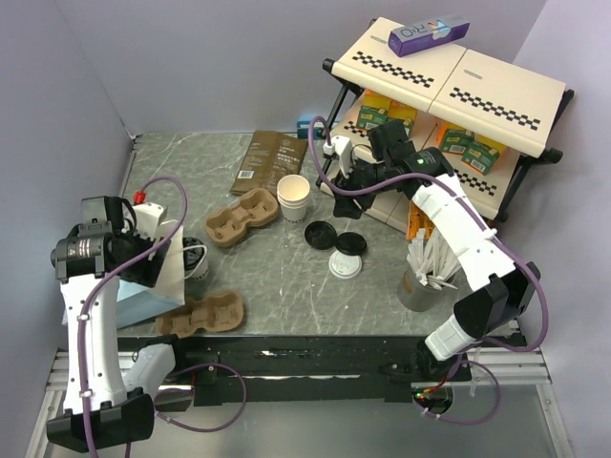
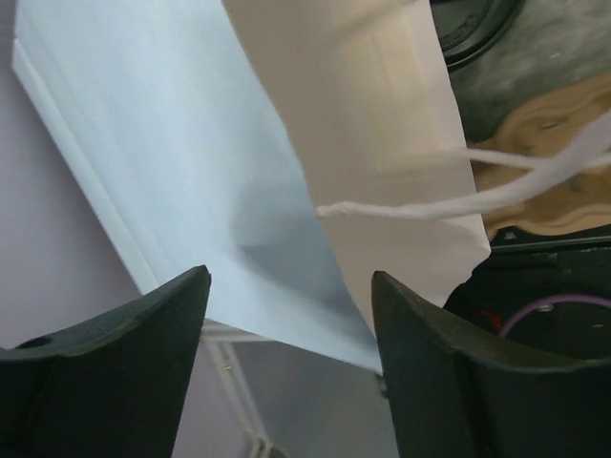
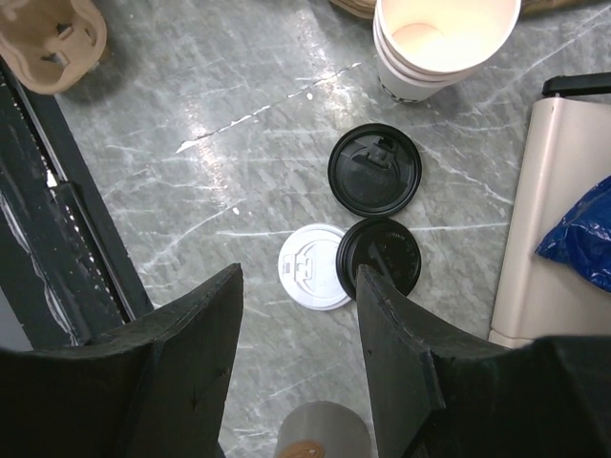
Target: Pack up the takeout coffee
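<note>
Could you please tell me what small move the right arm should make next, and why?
Probably lower the open right gripper onto the nearer black lid. The white cup stands uncovered, and that lid lies loose on the table just below the gripper.

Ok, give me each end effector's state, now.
Left end effector: open, gripping nothing, paper bag just ahead.
Right end effector: open, empty, above the white lid.

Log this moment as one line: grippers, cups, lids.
left gripper open by paper bag | right gripper open over loose lids | stacked paper cups unlidded
</note>
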